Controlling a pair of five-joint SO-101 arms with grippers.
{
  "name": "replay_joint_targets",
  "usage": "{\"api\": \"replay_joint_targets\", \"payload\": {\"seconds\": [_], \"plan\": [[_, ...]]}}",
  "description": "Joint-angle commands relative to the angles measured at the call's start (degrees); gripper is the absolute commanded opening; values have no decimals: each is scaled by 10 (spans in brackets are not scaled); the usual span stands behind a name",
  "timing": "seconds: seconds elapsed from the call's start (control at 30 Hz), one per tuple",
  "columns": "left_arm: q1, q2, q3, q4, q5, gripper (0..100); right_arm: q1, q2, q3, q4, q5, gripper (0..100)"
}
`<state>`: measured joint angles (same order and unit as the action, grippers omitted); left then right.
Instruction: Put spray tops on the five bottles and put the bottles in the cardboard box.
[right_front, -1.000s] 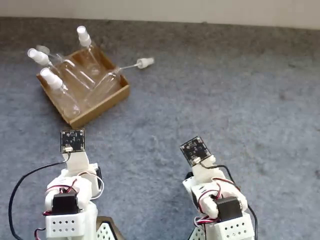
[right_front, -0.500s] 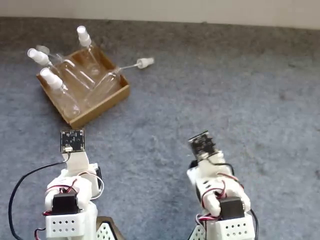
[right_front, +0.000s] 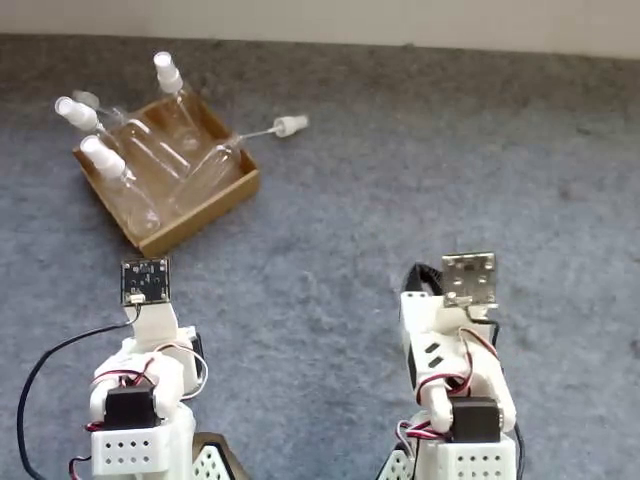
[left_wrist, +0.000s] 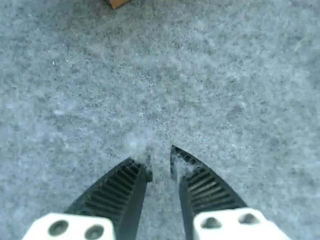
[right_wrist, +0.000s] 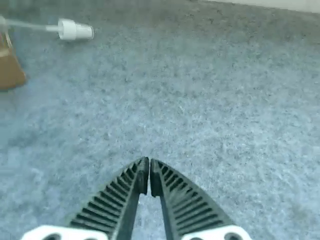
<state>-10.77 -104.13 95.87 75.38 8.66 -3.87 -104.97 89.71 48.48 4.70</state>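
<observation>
Several bottles (right_front: 130, 195) lie in the cardboard box (right_front: 200, 215); one spray top (right_front: 291, 125) sits loose on the grey surface (right_front: 450, 150) just beside it.
I see my left claw (left_wrist: 160, 162) slightly parted and empty, low over the surface near the box. My right claw (right_wrist: 149, 175) is clenched on nothing, well apart from the box.

White arms (right_front: 155, 325), black servos (right_front: 128, 408), red wires (right_front: 118, 376), ribbed black gripper fingers (left_wrist: 122, 190).
</observation>
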Motion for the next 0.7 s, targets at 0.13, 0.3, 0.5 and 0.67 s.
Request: {"api": "replay_joint_targets", "payload": {"seconds": [0.13, 0.3, 0.5, 0.67], "plan": [[7, -4, 13, 3, 5, 5, 9, -4, 52, 71, -72, 4], [8, -4, 13, 3, 5, 5, 9, -3, 140, 51, -71, 4], [8, -4, 12, 3, 6, 5, 10, -3, 158, 119, -72, 4], [8, -4, 12, 3, 6, 5, 10, -3, 158, 228, -71, 4]]}}
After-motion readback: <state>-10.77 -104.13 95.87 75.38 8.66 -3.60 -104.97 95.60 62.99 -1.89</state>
